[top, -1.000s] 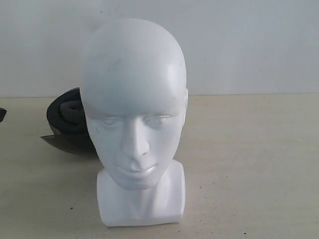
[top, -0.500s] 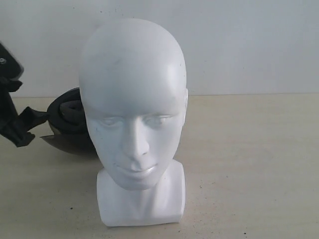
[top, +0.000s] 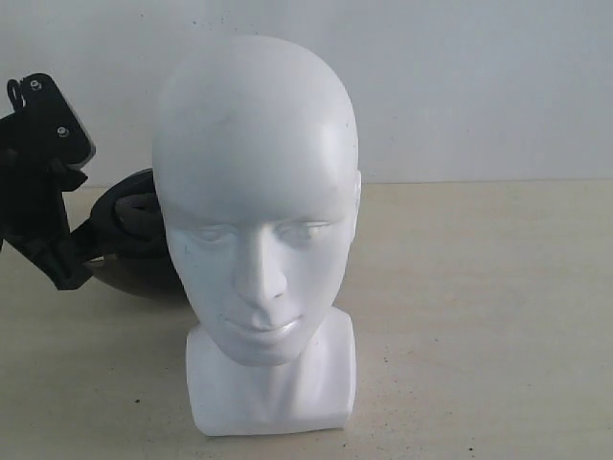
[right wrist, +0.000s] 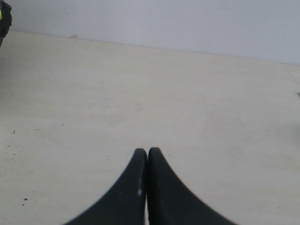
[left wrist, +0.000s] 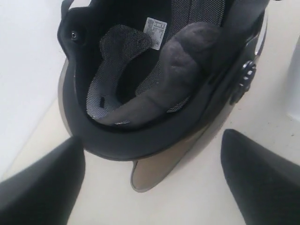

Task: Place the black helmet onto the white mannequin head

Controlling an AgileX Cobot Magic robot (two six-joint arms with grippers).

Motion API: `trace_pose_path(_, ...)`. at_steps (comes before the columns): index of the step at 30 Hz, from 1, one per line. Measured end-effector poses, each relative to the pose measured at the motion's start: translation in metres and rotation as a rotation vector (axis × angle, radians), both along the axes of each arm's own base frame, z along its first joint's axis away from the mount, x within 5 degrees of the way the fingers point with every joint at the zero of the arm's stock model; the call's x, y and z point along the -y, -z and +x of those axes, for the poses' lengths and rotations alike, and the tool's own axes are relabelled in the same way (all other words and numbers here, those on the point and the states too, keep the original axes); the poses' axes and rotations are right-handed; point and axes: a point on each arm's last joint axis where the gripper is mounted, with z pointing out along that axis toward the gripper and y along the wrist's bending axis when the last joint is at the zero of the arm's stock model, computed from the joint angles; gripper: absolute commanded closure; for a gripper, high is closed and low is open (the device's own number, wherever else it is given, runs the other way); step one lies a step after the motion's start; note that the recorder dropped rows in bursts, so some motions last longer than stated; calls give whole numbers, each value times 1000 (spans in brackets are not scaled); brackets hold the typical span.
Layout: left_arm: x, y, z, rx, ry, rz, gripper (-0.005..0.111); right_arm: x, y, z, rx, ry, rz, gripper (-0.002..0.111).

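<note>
The white mannequin head (top: 254, 211) stands upright on its blocky neck base, face toward the exterior camera. Behind it to the left lies the black helmet (top: 129, 235), partly hidden by the head. In the left wrist view the helmet (left wrist: 159, 79) rests with its opening up, showing the dark padded lining, and its smoky visor (left wrist: 154, 173) touches the table. My left gripper (top: 81, 251) is right beside the helmet, open, with its two fingers spread either side of the visor's near edge (left wrist: 152, 138) and nothing held. My right gripper (right wrist: 147, 152) is shut over bare table and does not appear in the exterior view.
A beige tabletop (top: 479, 307) runs back to a plain white wall (top: 479, 86). A small dark object (right wrist: 3, 18) shows at the corner of the right wrist view.
My left arm has come in from the left edge of the exterior view and moved right, up to the helmet. The helmet and the head have not moved.
</note>
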Motion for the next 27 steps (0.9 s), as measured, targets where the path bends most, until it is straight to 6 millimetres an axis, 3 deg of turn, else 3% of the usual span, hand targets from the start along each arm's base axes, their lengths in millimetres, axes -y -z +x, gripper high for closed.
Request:
trace_pose_path(5,2,2,0,-36,-39,-71,31,0,0,0,0,0,0,108)
trace_pose_path(12,2,12,8,9,57,63,31,0,0,0,0,0,0,108)
trace_pose_path(16,2,28,16,-6,69,104,31,0,0,0,0,0,0,108)
trace_pose_path(23,2,31,19,17,110,163,31,0,0,0,0,0,0,108)
trace_pose_path(27,3,44,21,-1,228,267,31,0,0,0,0,0,0,108)
